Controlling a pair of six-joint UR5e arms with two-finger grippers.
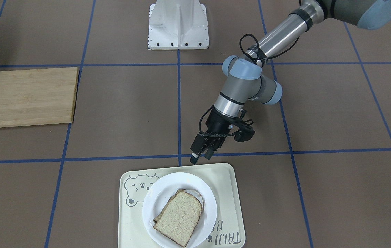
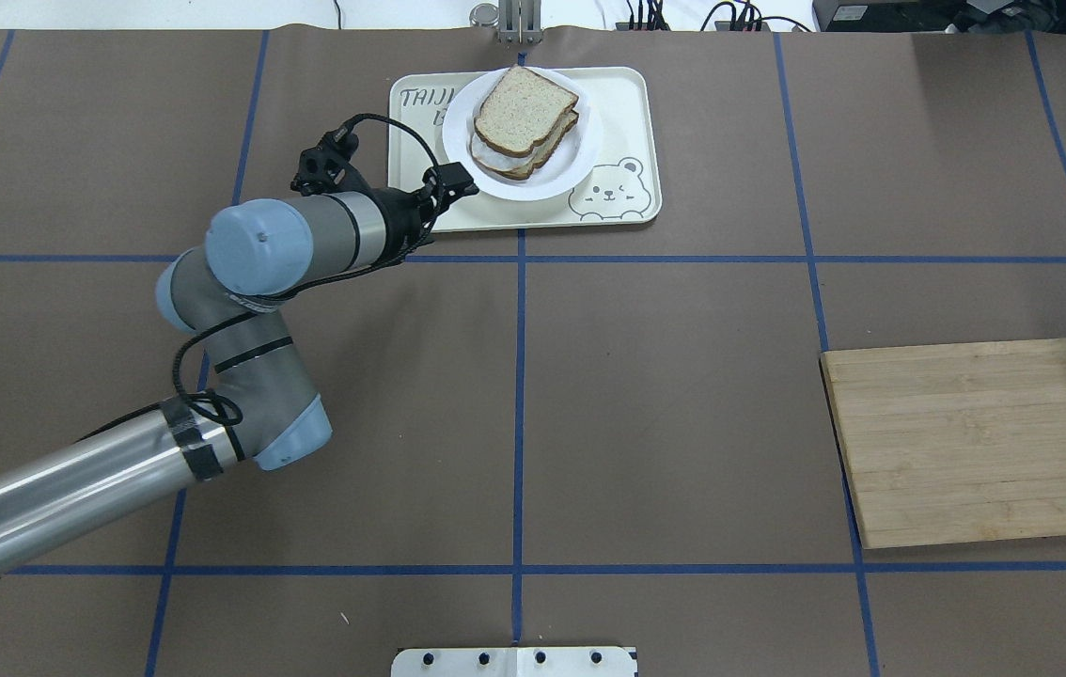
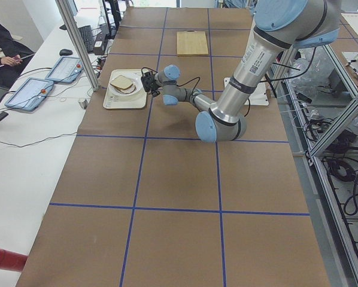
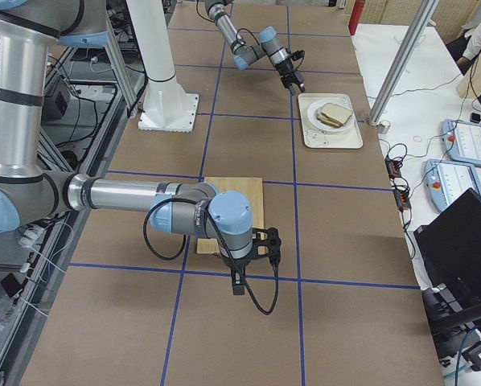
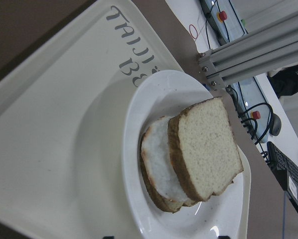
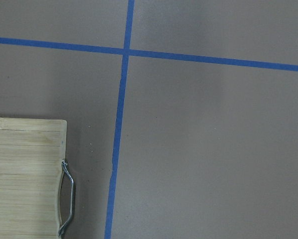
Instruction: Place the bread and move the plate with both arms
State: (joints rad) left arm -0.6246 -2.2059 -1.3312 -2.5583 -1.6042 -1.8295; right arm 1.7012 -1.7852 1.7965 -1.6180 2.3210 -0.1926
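Observation:
The bread (image 1: pixel 179 217) lies on top of a matching slice with fried egg (image 5: pixel 161 164), on the white plate (image 1: pixel 154 206). The plate stands on a cream tray with a bear drawing (image 1: pixel 230 193). In the overhead view the bread (image 2: pixel 524 108) and the plate (image 2: pixel 580 165) are at the far middle of the table. My left gripper (image 1: pixel 201 155) hovers just off the tray's robot-side edge, open and empty, apart from the plate. My right gripper (image 4: pixel 237 285) shows only in the exterior right view, beside the wooden board; it is wide open.
A wooden cutting board (image 2: pixel 975 442) with a metal handle (image 6: pixel 67 196) lies on the robot's right side. The white robot base (image 1: pixel 178 24) stands at the near edge. Blue tape lines cross the brown table cover. Operators' tablets lie beyond the tray.

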